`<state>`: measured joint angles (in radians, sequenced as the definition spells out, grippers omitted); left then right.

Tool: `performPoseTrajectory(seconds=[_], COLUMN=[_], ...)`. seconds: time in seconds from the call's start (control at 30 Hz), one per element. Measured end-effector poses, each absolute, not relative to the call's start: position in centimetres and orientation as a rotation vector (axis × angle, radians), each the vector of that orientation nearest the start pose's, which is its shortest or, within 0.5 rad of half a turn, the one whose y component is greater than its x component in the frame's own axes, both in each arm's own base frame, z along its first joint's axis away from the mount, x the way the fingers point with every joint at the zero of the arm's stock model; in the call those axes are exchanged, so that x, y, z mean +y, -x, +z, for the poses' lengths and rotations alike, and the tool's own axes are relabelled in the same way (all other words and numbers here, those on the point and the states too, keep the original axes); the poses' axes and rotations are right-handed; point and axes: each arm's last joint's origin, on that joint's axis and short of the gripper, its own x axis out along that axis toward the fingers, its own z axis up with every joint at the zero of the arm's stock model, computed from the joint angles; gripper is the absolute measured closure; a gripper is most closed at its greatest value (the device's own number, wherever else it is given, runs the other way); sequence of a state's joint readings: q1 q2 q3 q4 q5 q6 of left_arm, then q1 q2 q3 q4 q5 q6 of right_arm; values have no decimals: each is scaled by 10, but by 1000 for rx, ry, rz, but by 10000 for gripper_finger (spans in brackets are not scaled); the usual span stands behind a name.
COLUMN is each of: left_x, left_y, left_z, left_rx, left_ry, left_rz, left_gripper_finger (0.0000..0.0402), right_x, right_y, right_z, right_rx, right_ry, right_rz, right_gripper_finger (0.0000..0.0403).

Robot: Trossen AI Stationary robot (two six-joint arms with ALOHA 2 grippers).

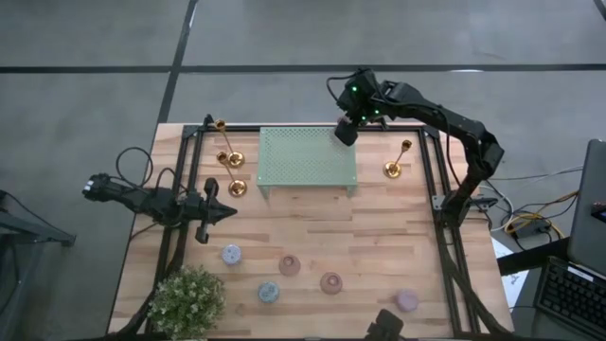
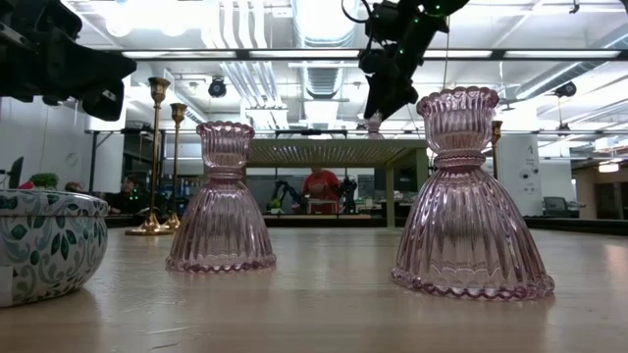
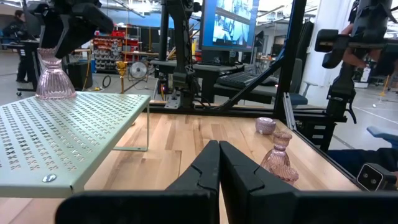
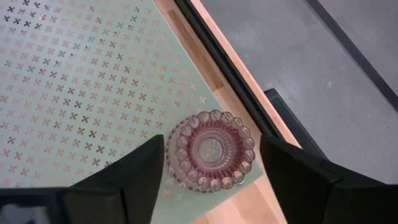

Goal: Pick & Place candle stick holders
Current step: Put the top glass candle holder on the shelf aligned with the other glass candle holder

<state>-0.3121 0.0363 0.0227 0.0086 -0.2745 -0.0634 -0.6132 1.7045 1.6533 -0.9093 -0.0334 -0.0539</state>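
Pink glass holder (image 4: 213, 150) stood on the mint rack (image 4: 74, 81) corner, directly beneath the right tool (image 4: 211, 163), jaws spread either side, apparently clear. Best lift straight up, avoiding the rim. Left tool (image 3: 219, 163) closed, idle over the bench (image 1: 369, 237). Only the wrist view showed the finger clearance.

Beneath my dark claw (image 4: 211, 171): a ribbed pink glass holder (image 4: 212, 149) on the mint-green cross-perforated rack (image 4: 81, 81)
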Motion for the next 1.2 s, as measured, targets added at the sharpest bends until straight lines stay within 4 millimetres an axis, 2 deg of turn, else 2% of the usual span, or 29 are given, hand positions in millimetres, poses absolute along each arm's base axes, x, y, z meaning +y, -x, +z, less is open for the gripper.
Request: performPoseTrajectory(seconds=[0.33, 0.57, 0.77, 0.9, 1.07, 1.2], left_x=[-22, -22, -22, -22, -22, -22], left_y=[-95, -95, -95, -95, -95, -95], left_z=[170, 170, 170, 170, 170, 170], left_rx=[5, 5, 5, 5, 5, 5], left_ry=[62, 62, 62, 62, 62, 62], left_rz=[-38, -37, -37, -37, -37, -37], left_gripper_finger=[394, 394, 394, 394, 394, 394], right_x=[-194, -160, -109, -68, -14, 32], right_y=[-278, -271, -280, -289, -300, -307], right_z=[358, 384, 398, 397, 382, 359], right_rx=[882, 817, 780, 786, 833, 897], right_ry=[-240, -182, -89, -20, 63, 120], right_rz=[-512, -450, -294, -156, 14, 104], right_gripper_finger=[81, 61, 58, 63, 70, 75])
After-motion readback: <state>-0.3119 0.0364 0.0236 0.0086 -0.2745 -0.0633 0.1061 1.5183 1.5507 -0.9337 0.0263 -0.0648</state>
